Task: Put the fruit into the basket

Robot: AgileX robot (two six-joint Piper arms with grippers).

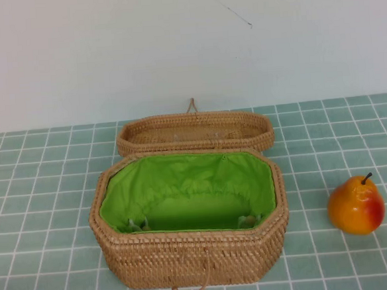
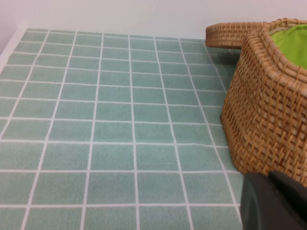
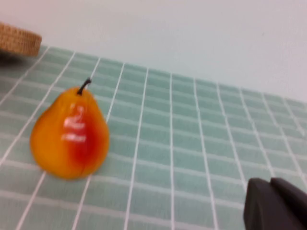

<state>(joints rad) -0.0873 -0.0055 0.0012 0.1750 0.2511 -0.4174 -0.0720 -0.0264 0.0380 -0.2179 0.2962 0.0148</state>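
The fruit, a glossy yellow-orange pear (image 1: 356, 205) with a red blush and dark stem, stands upright on the tiled table to the right of the basket. The basket (image 1: 188, 255) is open, its green lining (image 1: 183, 185) bare inside, and its lid (image 1: 194, 133) is folded back behind it. Neither gripper shows in the high view. My left gripper (image 2: 269, 175) is low beside the basket's left wall (image 2: 268, 110), with its fingers together and empty. My right gripper (image 3: 270, 181) is low near the pear (image 3: 69, 136), apart from it, with its fingers together and empty.
The green tiled tabletop (image 1: 44, 195) stretches left of the basket and around the pear. A pale wall (image 1: 173, 47) stands behind. The lid's edge shows in the right wrist view (image 3: 19, 40) and in the left wrist view (image 2: 230, 34).
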